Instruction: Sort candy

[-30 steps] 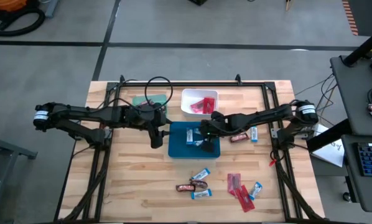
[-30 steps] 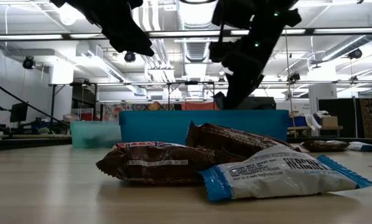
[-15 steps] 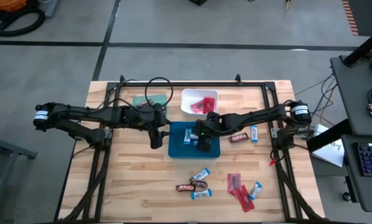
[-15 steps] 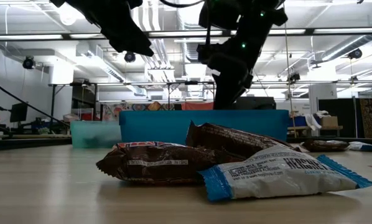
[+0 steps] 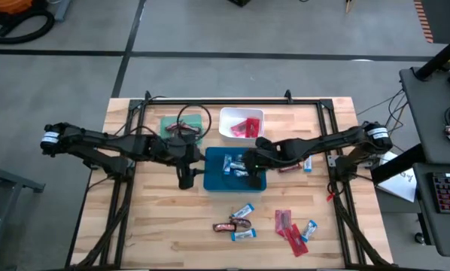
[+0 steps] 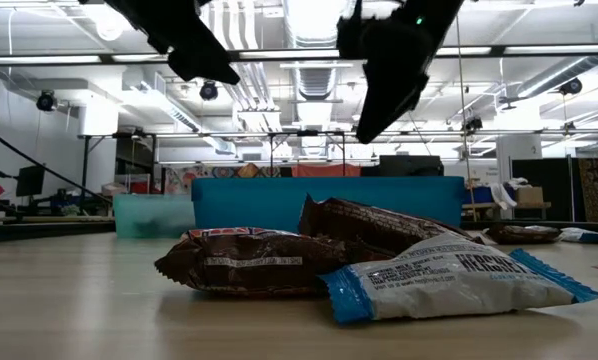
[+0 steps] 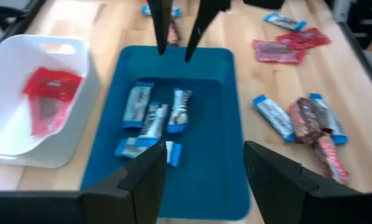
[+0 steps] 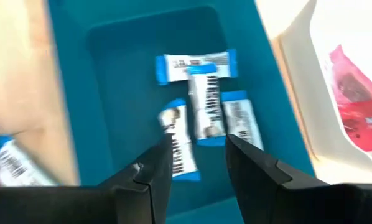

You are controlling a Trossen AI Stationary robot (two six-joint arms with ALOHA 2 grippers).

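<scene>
The right tool (image 5: 249, 165) is seen above the blue tray (image 5: 212, 181) at the middle of the counter (image 5: 157, 226), fingers parted with nothing between them. Four blue-and-white bars (image 8: 201, 106) are seen lying close together on the tray floor, some touching or overlapping. The left tool (image 5: 184, 179) is held just beside the tray's left edge, fingers spread wide and empty. Behind the blue tray a white tray (image 5: 226, 129) is placed, with red packets (image 5: 246, 128) inside. A green tray (image 5: 167, 123) is placed to the left of the white one, partly hidden by the left arm; brown candy is seen inside it. Unsorted candy is left on the near part of the counter: a small cluster of two blue-and-white bars with dark brown bars (image 6: 279, 255) between them, and to its right a group of flat red packets (image 5: 287, 224) with another blue-and-white bar (image 5: 309, 229) beside them. Right of the blue tray, a brown bar (image 5: 288, 166) and a blue-and-white bar (image 5: 306, 162) are seen lying next to the right arm.
</scene>
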